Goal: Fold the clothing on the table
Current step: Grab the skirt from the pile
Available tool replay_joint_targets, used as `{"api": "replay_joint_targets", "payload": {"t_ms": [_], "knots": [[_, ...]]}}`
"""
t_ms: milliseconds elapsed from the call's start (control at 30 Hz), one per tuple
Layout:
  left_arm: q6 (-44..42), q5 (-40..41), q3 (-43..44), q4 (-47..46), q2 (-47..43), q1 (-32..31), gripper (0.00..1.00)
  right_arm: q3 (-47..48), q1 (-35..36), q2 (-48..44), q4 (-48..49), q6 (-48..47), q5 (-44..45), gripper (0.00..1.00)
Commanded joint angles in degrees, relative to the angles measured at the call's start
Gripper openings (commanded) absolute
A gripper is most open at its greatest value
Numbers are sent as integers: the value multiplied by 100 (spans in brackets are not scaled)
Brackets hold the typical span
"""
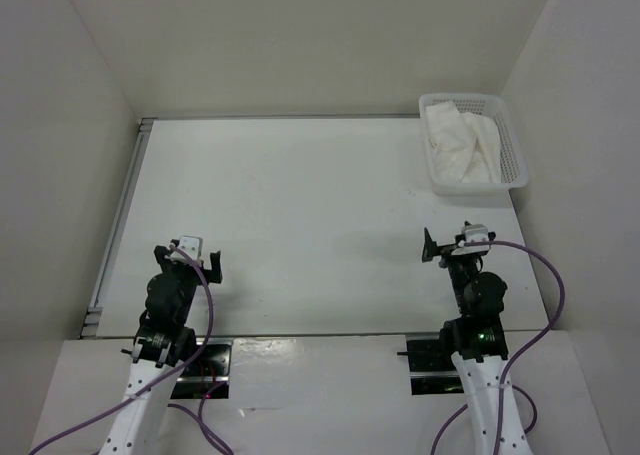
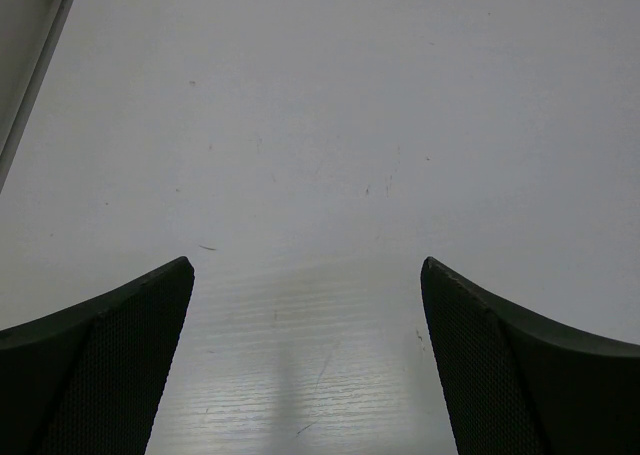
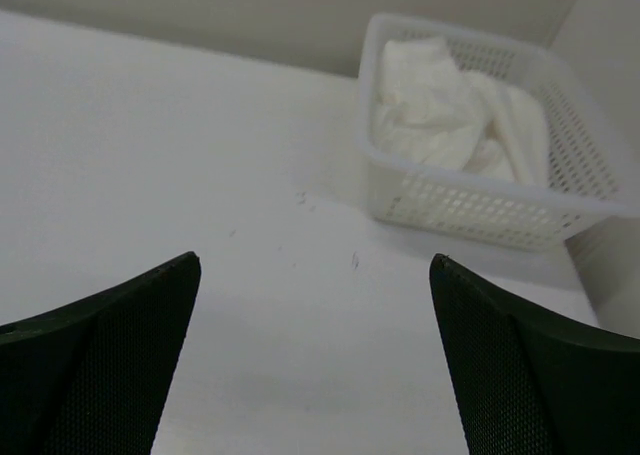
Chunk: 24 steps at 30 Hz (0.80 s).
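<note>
The clothing [image 1: 463,143] is a crumpled white bundle lying inside the white mesh basket [image 1: 513,165] at the table's back right; the right wrist view shows the clothing [image 3: 440,110] heaped in that basket [image 3: 480,210]. The white table [image 1: 300,215] spreads out ahead of both arms. My left gripper [image 1: 197,258] hangs low over the near left of the table, open and holding nothing, its dark fingers [image 2: 120,355] wide apart. At the near right, my right gripper [image 1: 448,247] is open and holds nothing, well short of the basket, its fingers [image 3: 520,365] spread.
White walls enclose the table on the left, back and right. A thin metal rail [image 1: 120,215] runs along the left edge and the back. The basket stands against the right wall. Purple cables trail from both arm bases.
</note>
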<state>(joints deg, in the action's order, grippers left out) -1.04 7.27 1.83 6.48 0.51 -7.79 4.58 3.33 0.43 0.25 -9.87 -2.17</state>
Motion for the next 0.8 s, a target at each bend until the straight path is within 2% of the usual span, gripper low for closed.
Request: {"api": "replay_joint_targets", "payload": {"t_ms": [0,67,133,167,200,233,267,300,333,400,500,567,767], "knots": [[113,47,-174,-121,-754,-29,100,798,-26,-421,1179,-374,578,99],[113,47,-174,-121,-754,-29,100,1183,-26,104,978,-472,849,99],[113,47,-174,-121,-754,-29,100,2061,-26,876,749,-342,1112,99],[113,47,-174,-121,-754,-29,100,2421,-26,1907,418,-219,1279,99],[113,47,-174,-121,-754,-29,100,3312,-26,2474,145,-69,1629,99],[113,47,-174,-121,-754,-29,100,3835,-26,3620,-189,419,1833,99],[113,47,-174,-121,-754,-29,100,4849,-26,4153,-949,624,1974,99],[113,47,-174,-121,-754,-29,100,5364,-26,4646,-1366,748,1975,99],[113,47,-174,-121,-754,-29,100,6283,-87,5521,-1753,915,1914,99],[113,47,-174,-121,-754,-29,100,7009,-139,6247,-2650,1004,1626,99],[113,47,-174,-121,-754,-29,100,7960,-332,7248,-3213,802,1169,99],[113,47,-174,-121,-754,-29,100,8119,-386,7541,-3364,777,878,99],[113,47,-174,-121,-754,-29,100,8840,-455,8578,-3497,468,1334,99]]}}
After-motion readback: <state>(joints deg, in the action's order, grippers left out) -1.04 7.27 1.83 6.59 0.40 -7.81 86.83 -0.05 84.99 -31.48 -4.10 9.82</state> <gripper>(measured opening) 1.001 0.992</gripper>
